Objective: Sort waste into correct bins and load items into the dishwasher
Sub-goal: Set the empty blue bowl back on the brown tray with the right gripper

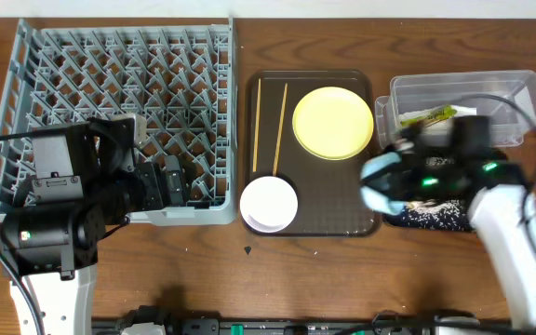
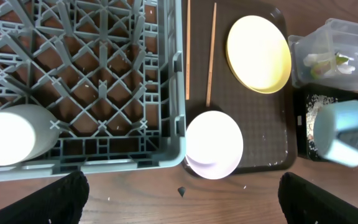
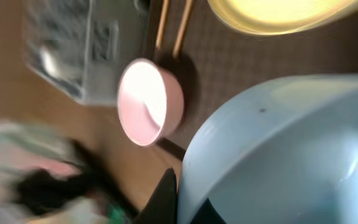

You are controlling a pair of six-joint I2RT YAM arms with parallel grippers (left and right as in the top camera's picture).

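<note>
Wood-grain surface runs along the near edge. Left gripper released, its blunt black fingers spread wide with nothing between them, hovering by the near wall of the dish rack, a square grey plastic lattice with rows of upright pegs. Small white cup, smooth and cylindrical, sits inside the rack against that near wall. Just right of the rack, white bowl, round and glossy, rests on the near left corner of the dark brown serving tray, rim overhanging the tray's edge. Right gripper clenched on the light blue bowl, which is lifted, tilted and motion-blurred above the shallow black tray. Whitish rice-like scraps speckle that tray's floor. Farther back on the finely textured brown tray, two thin wooden chopsticks lie nearly parallel, beside the round yellow plate, flat and matte. Farthest right, clear plastic tub, rectangular with rounded corners, holds the green-and-yellow sachet.
</note>
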